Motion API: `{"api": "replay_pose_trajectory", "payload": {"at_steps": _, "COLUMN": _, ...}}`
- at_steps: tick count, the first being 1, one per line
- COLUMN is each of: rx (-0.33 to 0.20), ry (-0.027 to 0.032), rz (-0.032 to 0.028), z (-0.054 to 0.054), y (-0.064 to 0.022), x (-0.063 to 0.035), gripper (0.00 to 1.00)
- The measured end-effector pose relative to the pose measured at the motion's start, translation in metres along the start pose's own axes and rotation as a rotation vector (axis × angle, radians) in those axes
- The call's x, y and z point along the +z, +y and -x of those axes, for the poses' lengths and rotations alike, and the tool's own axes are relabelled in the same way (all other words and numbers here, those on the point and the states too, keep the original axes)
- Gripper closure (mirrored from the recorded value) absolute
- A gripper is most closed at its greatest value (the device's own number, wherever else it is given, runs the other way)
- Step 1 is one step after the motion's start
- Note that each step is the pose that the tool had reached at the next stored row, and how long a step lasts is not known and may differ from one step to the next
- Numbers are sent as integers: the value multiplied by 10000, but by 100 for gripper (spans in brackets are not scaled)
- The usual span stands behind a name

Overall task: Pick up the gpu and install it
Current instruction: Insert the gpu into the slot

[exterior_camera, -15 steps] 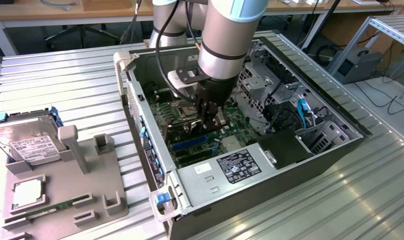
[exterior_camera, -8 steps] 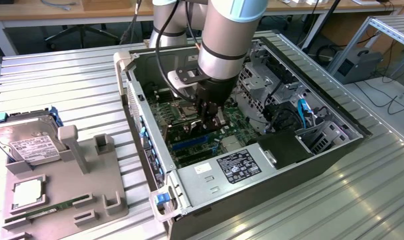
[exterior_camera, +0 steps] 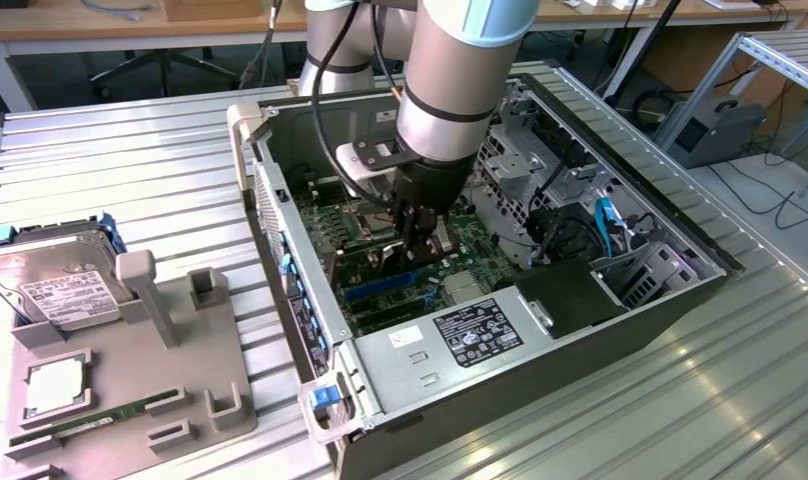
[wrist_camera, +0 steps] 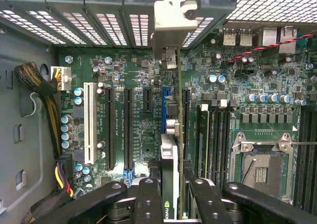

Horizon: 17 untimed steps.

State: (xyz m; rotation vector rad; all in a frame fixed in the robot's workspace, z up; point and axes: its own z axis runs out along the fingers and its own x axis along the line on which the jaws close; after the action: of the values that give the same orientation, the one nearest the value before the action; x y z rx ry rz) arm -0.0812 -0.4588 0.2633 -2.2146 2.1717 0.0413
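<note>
The jaws are standing partly closed, clamping the gpu (wrist_camera: 169, 157) by its two flat faces. The card is hanging edge-on between them inside the open computer case (exterior_camera: 511, 370), directly over the motherboard (wrist_camera: 124, 85) and in line with the blue slot (wrist_camera: 164, 110) (seating cannot be judged).

Between the matt black fingers (wrist_camera: 148, 199), the thin green circuit-board gpu (wrist_camera: 170, 159) has a bright, bare silver metal bracket (wrist_camera: 168, 16). Beyond them, the ribbed metal table (exterior_camera: 137, 150) shines — smooth, glossy.
</note>
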Motion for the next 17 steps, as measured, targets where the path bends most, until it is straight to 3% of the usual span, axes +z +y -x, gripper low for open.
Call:
{"api": "replay_pose_trajectory", "payload": {"at_steps": 3, "rx": -2, "ry": 0, "rz": -37, "z": 0, "y": 22, "x": 1, "gripper": 73}}
{"api": "replay_pose_trajectory", "payload": {"at_steps": 4, "rx": -3, "ry": 0, "rz": -74, "z": 0, "y": 26, "x": 3, "gripper": 73}}
{"api": "replay_pose_trajectory", "payload": {"at_steps": 5, "rx": -6, "ry": 2, "rz": -117, "z": -1, "y": 31, "x": 6, "gripper": 73}}
{"api": "replay_pose_trajectory", "payload": {"at_steps": 7, "rx": -14, "ry": 4, "rz": -286, "z": -1, "y": 59, "x": 12, "gripper": 73}}
{"api": "replay_pose_trajectory", "payload": {"at_steps": 8, "rx": -14, "ry": 6, "rz": -306, "z": -1, "y": 65, "x": 12, "gripper": 73}}
{"api": "replay_pose_trajectory", "payload": {"at_steps": 17, "rx": 105, "ry": 7, "rz": -315, "z": -10, "y": 67, "x": -33, "gripper": 73}}
